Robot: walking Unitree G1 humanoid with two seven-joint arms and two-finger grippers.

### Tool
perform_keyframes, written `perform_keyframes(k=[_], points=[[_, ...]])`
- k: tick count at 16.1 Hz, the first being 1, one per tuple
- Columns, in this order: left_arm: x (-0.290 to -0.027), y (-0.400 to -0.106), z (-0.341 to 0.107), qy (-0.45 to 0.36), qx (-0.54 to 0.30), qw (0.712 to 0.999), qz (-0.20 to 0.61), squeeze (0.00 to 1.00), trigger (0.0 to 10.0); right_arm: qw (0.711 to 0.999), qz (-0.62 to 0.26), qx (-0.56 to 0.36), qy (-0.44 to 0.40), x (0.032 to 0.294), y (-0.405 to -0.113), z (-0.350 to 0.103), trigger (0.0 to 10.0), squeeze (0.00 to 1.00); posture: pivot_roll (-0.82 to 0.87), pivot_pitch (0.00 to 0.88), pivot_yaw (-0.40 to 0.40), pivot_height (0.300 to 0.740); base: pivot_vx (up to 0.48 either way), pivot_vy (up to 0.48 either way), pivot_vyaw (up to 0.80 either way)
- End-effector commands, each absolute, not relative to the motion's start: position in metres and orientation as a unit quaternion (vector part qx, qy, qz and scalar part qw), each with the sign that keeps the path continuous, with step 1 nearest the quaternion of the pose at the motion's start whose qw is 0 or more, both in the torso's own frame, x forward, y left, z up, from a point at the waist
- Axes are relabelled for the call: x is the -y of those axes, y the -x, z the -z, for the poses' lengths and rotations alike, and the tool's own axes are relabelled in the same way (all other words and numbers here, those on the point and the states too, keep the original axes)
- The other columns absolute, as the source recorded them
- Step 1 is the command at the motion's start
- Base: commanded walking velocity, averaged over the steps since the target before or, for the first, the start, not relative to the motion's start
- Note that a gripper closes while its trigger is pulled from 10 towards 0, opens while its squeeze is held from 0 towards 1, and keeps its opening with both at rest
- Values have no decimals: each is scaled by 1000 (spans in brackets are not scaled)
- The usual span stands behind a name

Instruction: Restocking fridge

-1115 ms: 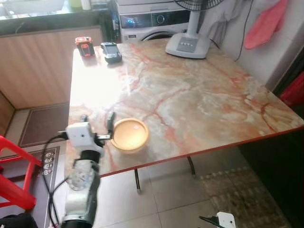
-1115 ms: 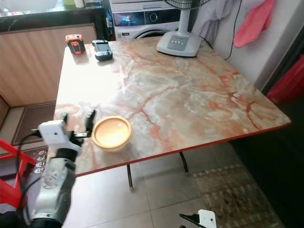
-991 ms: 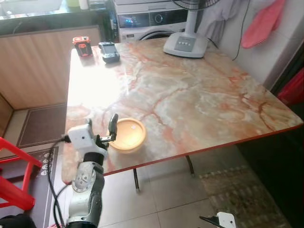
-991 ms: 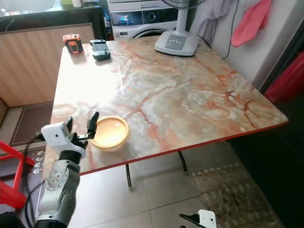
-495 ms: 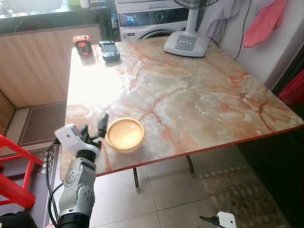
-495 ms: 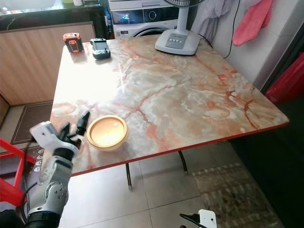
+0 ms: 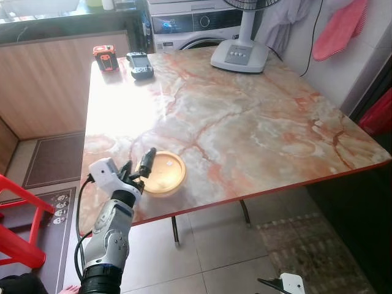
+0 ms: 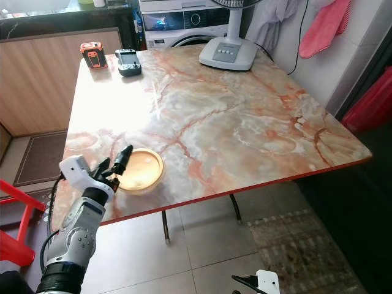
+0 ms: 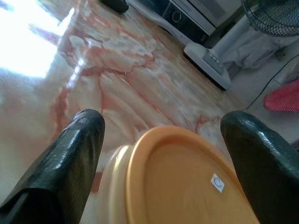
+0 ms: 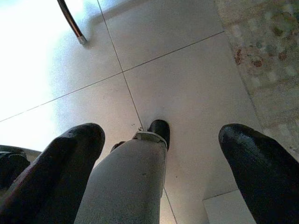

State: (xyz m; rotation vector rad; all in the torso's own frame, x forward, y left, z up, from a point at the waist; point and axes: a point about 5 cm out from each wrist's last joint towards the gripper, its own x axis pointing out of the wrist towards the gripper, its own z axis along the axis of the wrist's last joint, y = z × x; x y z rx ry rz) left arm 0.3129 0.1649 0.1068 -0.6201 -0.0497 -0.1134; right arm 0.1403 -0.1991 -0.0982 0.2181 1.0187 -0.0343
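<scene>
Early stage: tub [image 7: 162, 173] sits near tabletop [image 7: 245, 128] front edge, not yet gripped. Left gripper [image 9: 163, 154] is held open w/ fingers either side of it. Right gripper [image 10: 161, 154] hangs open over floor. Grasp, carry to fridge all left.

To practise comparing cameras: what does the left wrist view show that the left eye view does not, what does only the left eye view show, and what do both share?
Left wrist view alone: the mark on a small white sticker on the orange container's lid.

Left eye view alone: two handheld devices at the far corner, a red stool.

Both: the marble table, the container, the fan base, the washing machine, the pink cloth, the left gripper's fingertips.
</scene>
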Motion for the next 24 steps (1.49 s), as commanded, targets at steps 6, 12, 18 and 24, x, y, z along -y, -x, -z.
perform_keyframes(k=[6, 12, 18, 24], points=[[-158, -308, -100, 325, 15, 943, 66, 0, 10000, 866, 15, -490, -104, 199, -137, 99, 10000, 0, 131, 53, 3, 740, 0, 0, 0], [-155, -309, -89, 334, -1, 940, 62, 0, 10000, 866, 11, -489, -103, 199, -138, 99, 10000, 0, 125, 50, 2, 740, 0, 0, 0], [-152, -311, -84, 358, -7, 932, 60, 0, 10000, 866, 11, -488, -103, 200, -138, 99, 10000, 0, 123, 60, -5, 740, 0, 0, 0], [-147, -319, -85, 369, -6, 927, 69, 0, 0, 866, 11, -489, -100, 201, -138, 99, 10000, 0, 114, 59, -7, 740, 0, 0, 0]])
